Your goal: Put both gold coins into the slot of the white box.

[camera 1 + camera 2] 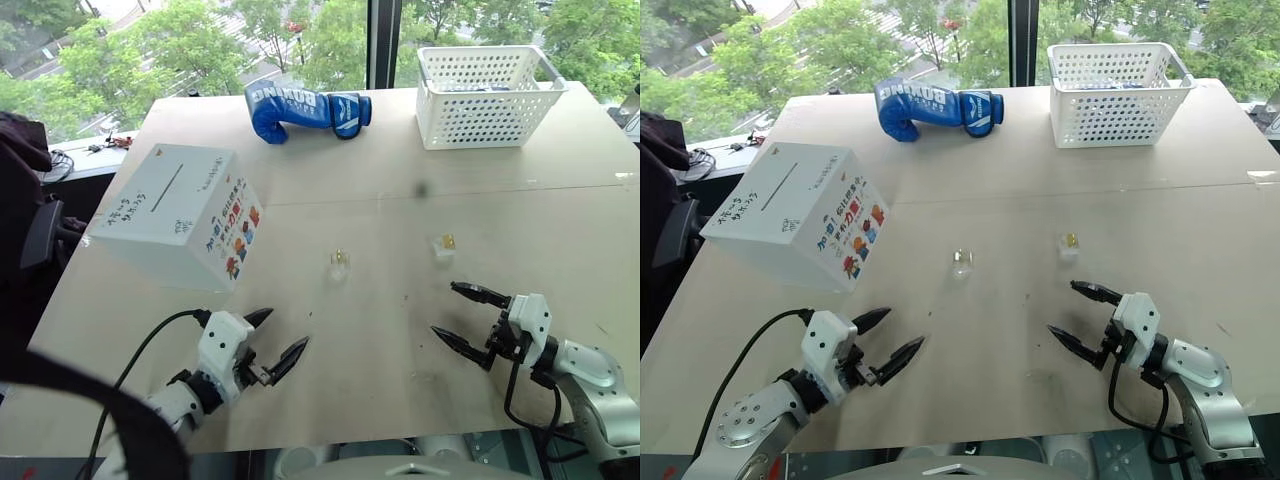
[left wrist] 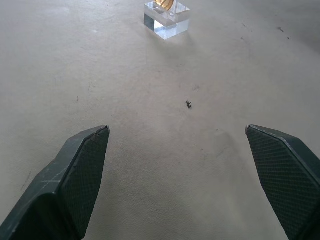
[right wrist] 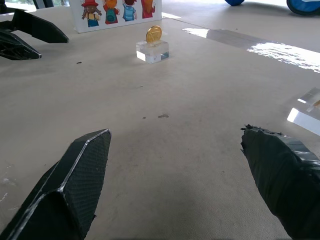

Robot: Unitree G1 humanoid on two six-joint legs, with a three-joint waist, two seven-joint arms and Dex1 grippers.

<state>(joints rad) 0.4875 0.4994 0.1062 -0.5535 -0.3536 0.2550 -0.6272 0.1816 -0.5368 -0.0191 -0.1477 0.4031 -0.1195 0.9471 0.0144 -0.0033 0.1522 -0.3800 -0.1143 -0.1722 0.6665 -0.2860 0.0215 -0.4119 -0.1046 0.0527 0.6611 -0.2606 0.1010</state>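
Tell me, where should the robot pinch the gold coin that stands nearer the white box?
Probably by its two flat faces, near the top edge. The gold coin stands upright on edge in a clear holder, so its upper part is free. Coming down from above with open fingers astride it looks easiest; the left gripper is nearer.

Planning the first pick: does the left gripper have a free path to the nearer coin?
Probably yes. The left gripper is open, with bare table between it and the coin standing upright in its clear holder.
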